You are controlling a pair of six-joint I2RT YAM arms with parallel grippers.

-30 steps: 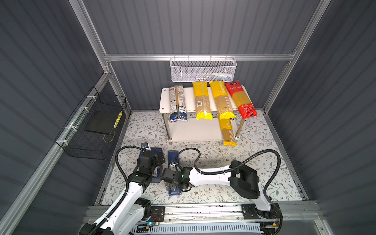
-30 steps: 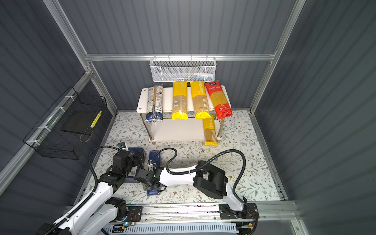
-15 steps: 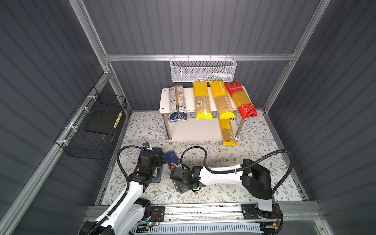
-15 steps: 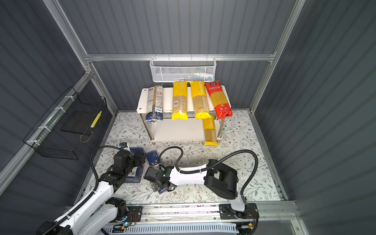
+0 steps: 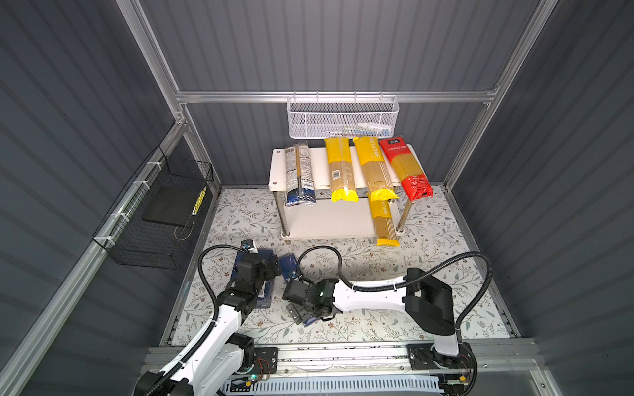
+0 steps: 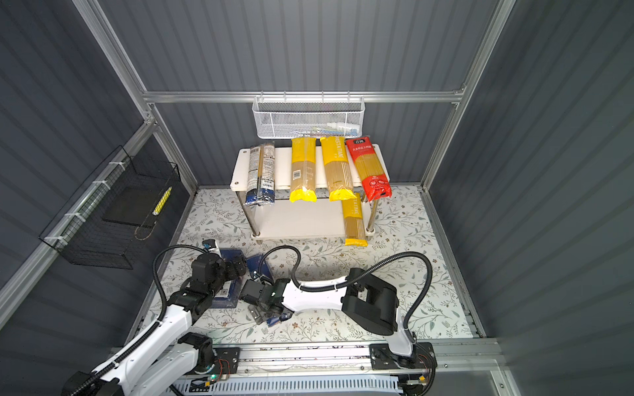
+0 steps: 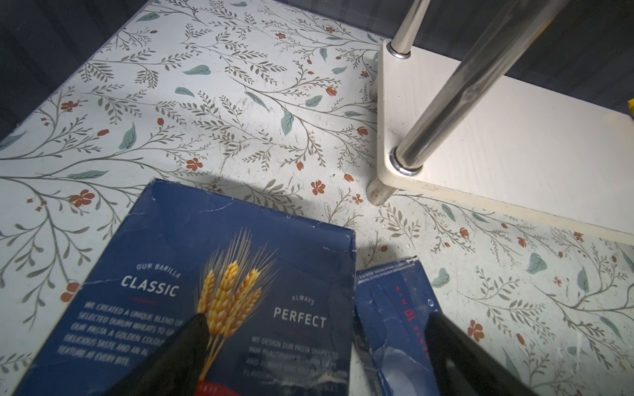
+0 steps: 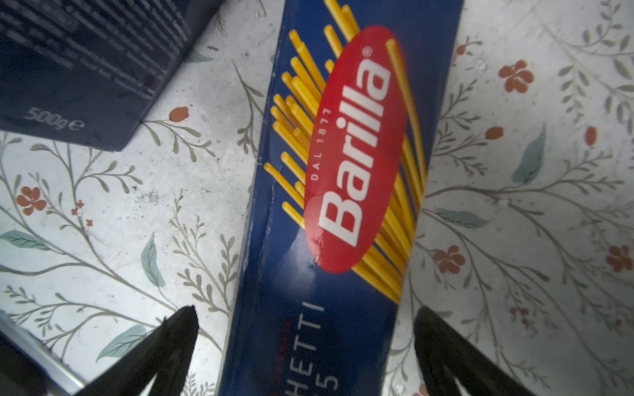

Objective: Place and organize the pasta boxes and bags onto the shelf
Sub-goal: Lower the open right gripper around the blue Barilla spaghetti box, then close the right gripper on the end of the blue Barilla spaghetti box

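5 of 7 packs look shelved. On the shelf's upper board, upper middle of both top views, lie the clear bag, 2 yellow bags and the red bag. A 3rd yellow bag overhangs the lower board. Both boxes lie on the floor, lower left. The right gripper, jaws apart, straddles the narrow box. The left gripper, jaws apart and empty, hovers over the wide box.

Narrow Barilla box has slewed: far end about where it was, near end now out toward 5 o'clock. My right gripper slid with it, toward 3 o'clock; right elbow drifted toward 3 o'clock.
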